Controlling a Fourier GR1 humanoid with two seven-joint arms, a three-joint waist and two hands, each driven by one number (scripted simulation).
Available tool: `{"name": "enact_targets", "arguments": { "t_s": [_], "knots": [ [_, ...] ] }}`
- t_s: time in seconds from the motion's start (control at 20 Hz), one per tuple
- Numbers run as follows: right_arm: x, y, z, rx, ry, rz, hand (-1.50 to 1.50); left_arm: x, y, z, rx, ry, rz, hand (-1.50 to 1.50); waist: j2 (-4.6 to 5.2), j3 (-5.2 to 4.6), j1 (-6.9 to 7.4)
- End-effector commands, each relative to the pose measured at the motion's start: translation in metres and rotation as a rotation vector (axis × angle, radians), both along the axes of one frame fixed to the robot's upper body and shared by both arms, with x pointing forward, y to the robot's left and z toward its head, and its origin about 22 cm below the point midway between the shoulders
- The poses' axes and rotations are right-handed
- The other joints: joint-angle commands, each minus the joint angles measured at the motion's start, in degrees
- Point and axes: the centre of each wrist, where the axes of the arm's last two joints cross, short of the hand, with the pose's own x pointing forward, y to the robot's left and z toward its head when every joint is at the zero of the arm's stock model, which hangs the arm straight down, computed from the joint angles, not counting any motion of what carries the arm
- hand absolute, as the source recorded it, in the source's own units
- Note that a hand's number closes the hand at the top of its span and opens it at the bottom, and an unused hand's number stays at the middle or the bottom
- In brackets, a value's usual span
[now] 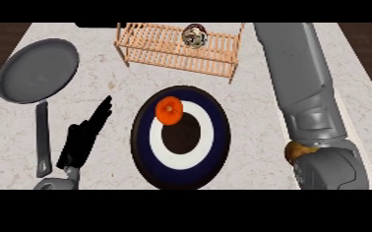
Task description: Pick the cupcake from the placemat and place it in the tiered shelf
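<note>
**Cupcake sat on the wooden shelf, placemat held only an orange fruit**

Seen from above, a pale marble counter [251, 91] carried a slatted wooden tiered shelf [156, 49] at the far side. The cupcake [195, 35] rested on its top tier, near the middle, with nothing touching it. By this view the placing looked done. It appeared upright with its dark, swirled top facing the camera. It read as a round disc with no long axis across the counter; its only axis ran straight up.

Nearer the robot lay a round placemat [210, 163] in dark blue and white rings. A small orange fruit [169, 110] sat on its upper left part.

The left hand [81, 137] lay between the placemat and the handle of a grey frying pan [36, 71]. Its fingers were straight and held nothing, probably parked there to stay out of the way. The right forearm [298, 73] stretched up the right side, past the shelf's end, to the top of the view. Its hand was out of sight, so its state could not be told.
</note>
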Motion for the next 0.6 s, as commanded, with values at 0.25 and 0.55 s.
{"name": "enact_targets", "arguments": {
  "t_s": [0.25, 0.55],
  "knots": [
    [-0.03, -0.049, -0.022, 0.057, 0.032, -0.117, -1.5, -0.021, 0.025, -0.007, 0.011, 0.039, 0.084, 0.0, -1.95, -0.05, -4.62],
    [-0.081, -0.087, -0.032, -0.033, 0.059, -0.073, -1.5, -0.024, 0.024, -0.012, 0.003, 0.05, 0.094, 0.0, -1.76, -0.06, -5.26]
  ]
}}
